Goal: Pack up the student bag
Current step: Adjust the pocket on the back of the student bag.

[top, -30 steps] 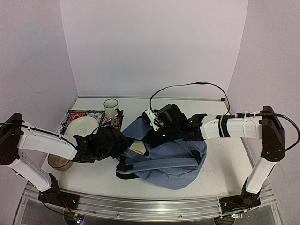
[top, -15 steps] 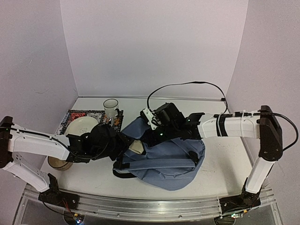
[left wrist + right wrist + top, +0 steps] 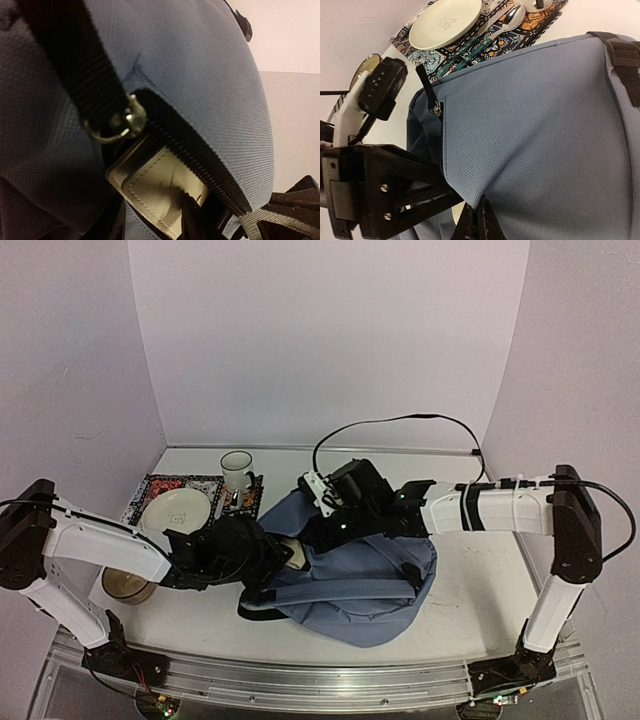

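White tabletop (image 3: pixel 480 580), boxed in by pale lilac walls (image 3: pixel 330 340), is carrying the student bag (image 3: pixel 370 590) at its middle, straps up, its long axis running left to right and its open mouth pointing left. The left gripper (image 3: pixel 275 558) is open against a cream case (image 3: pixel 150 187) at that mouth, while the right gripper (image 3: pixel 479 212) is pinching the bag's fabric beside the zip.

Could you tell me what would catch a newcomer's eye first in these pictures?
A blue-grey backpack fills the middle of the table, and both arms meet at its open zipper. There the left gripper is open against a cream stitched pouch in the opening, while the right gripper has its fingers pinched on the fabric edge. At the far left, a patterned placemat carries a cream plate and a mug.
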Robot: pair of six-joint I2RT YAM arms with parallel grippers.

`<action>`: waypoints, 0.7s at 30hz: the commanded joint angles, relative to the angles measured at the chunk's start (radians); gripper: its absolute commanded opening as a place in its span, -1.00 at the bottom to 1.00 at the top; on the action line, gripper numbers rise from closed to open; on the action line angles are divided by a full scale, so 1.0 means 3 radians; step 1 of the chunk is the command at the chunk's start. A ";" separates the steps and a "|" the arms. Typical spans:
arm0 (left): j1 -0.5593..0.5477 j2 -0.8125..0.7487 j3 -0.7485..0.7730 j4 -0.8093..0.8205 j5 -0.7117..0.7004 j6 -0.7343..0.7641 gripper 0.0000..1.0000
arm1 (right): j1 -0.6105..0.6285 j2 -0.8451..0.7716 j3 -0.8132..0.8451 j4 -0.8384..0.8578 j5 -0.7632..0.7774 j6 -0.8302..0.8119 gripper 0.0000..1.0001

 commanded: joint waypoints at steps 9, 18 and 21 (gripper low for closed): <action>0.0136 -0.0157 0.0132 0.0201 -0.0313 0.0461 -0.95 | 0.0059 -0.0149 -0.0104 0.0373 -0.0227 0.0055 -1.00; 0.0407 -0.0479 -0.0015 0.0055 0.0088 0.1212 -1.00 | 0.0060 -0.0208 -0.0107 0.0315 -0.0338 -0.0026 -1.00; 0.0431 -0.0461 -0.0048 0.0045 0.0174 0.1263 -1.00 | 0.0068 -0.0197 -0.0051 0.0294 -0.0381 -0.0035 -1.00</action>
